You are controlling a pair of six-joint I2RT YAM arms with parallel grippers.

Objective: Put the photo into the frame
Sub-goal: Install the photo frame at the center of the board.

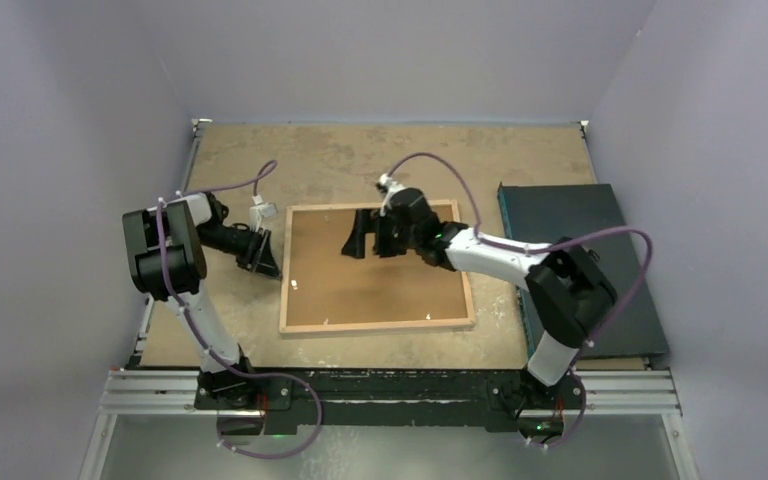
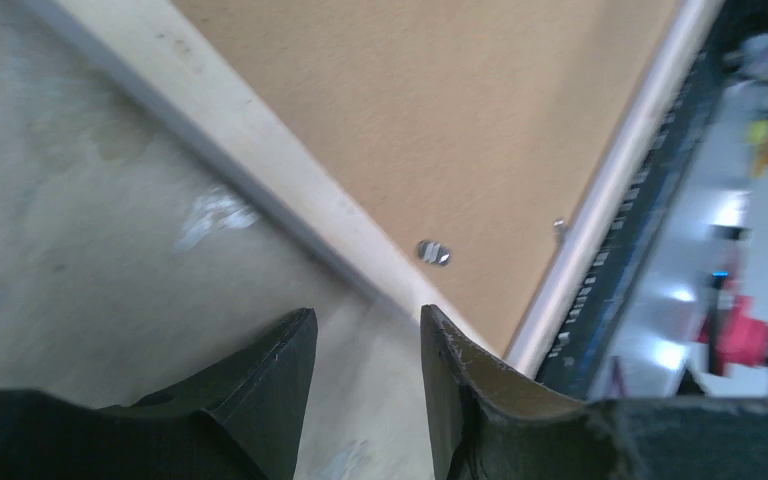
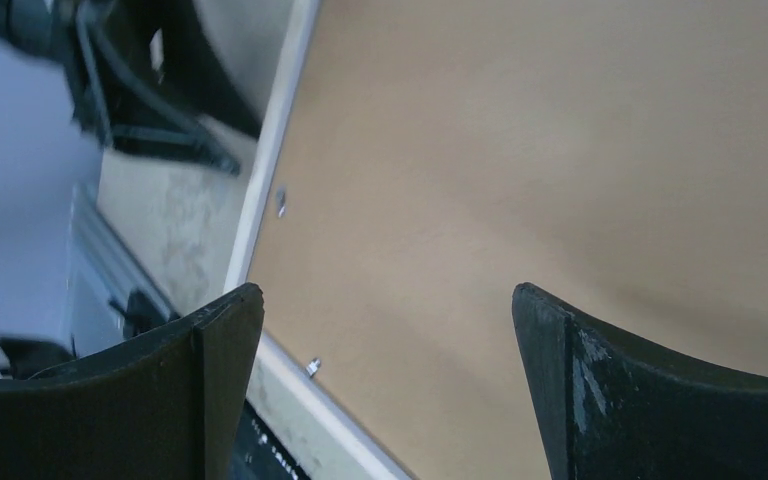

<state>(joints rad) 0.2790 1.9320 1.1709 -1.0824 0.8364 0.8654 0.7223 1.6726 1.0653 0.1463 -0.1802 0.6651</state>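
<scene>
The frame [image 1: 375, 326] lies flat in the middle of the table [image 1: 360, 150], its light wood back facing up. A plain brown backing board [image 1: 380, 290] fills it from rail to rail. The photo is not visible in any view; it may lie under the board, but that cannot be confirmed.

On the left, the left arm rises from its base, bends at a high elbow and reaches right. The left gripper [image 1: 263, 254] tilts down just outside the frame's left rail. In its wrist view the fingers [image 2: 280, 370] are partly spread with only bare table between them, pinching nothing. A small metal tab [image 2: 432, 252] sits on the board just inside the rail, near the corner.

Over the board's far half, the right gripper [image 1: 365, 240] hangs from a long forearm that reaches left from a bent elbow. Its fingers [image 3: 225, 340] are spread wide and hold nothing. They do not touch the board.

At the far right lies a dark flat mat [image 1: 570, 250], apart from the frame.

The step in hand looks like securing the back. To do it well, the right arm should keep the board seated flat. The left fingers should work the tabs gently, without pushing the frame sideways.
</scene>
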